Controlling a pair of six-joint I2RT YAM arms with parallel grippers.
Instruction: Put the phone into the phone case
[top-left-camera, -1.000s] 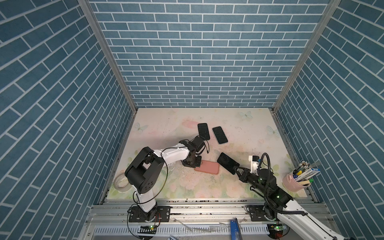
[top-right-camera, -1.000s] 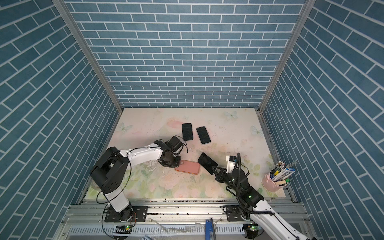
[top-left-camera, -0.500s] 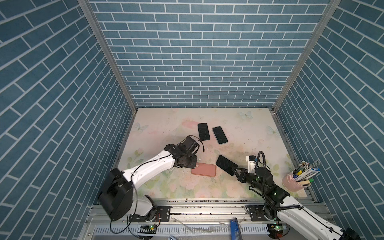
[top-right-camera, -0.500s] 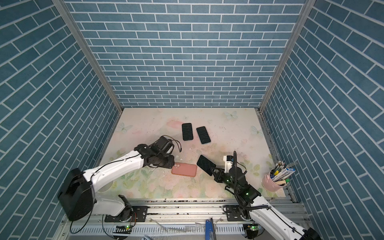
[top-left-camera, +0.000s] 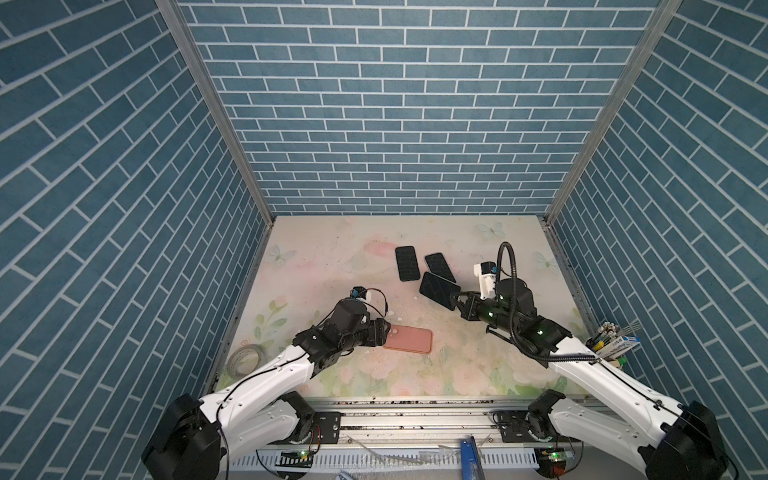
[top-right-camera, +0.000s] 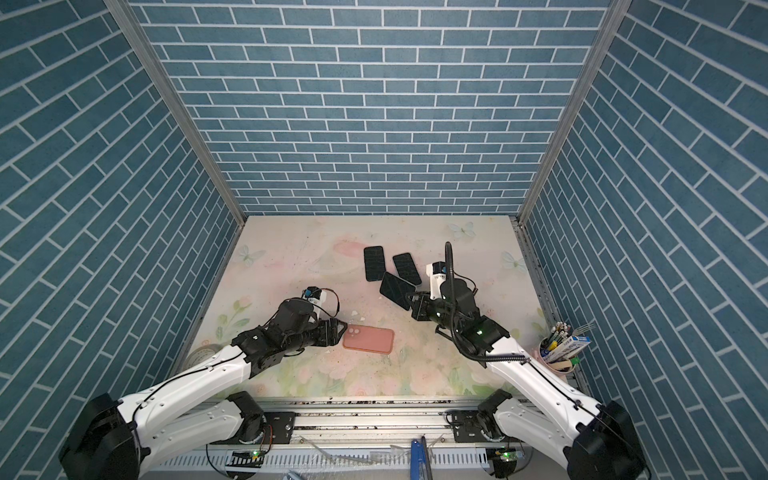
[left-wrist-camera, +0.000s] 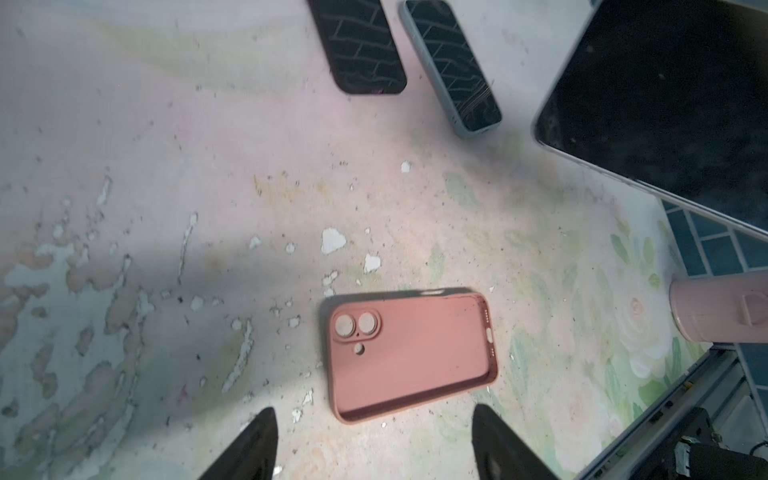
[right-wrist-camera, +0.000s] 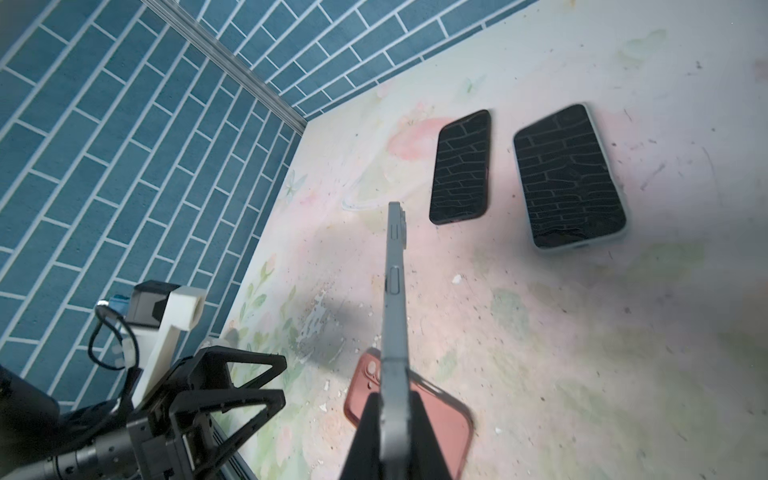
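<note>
Pink silicone, hollow side up: the phone case (top-left-camera: 408, 340) lies flat on the tabletop (top-left-camera: 332, 257), toward the front, with its camera cut-outs facing our left hand (top-left-camera: 383, 331). That hand hovers well above the tabletop by the case's left end, its fingers (left-wrist-camera: 257, 440) spread wide with nothing between them. In the left wrist view the case's near end lies right at the fingertips, not gripped.

Our right hand (right-wrist-camera: 395, 401) is pinching the phone (top-left-camera: 439, 290) by one short end. The phone is off the tabletop and tilted, with its dark screen showing in both top views. It sits to the right of the case and farther back, well apart from it.

Beyond it a black phone (top-left-camera: 406, 263) and a grey-cased phone (top-left-camera: 440, 268) lie flat side by side. A tape roll (top-left-camera: 245, 359) rests by the left wall, and a pink pen cup (top-right-camera: 552, 353) stands at the front right.
</note>
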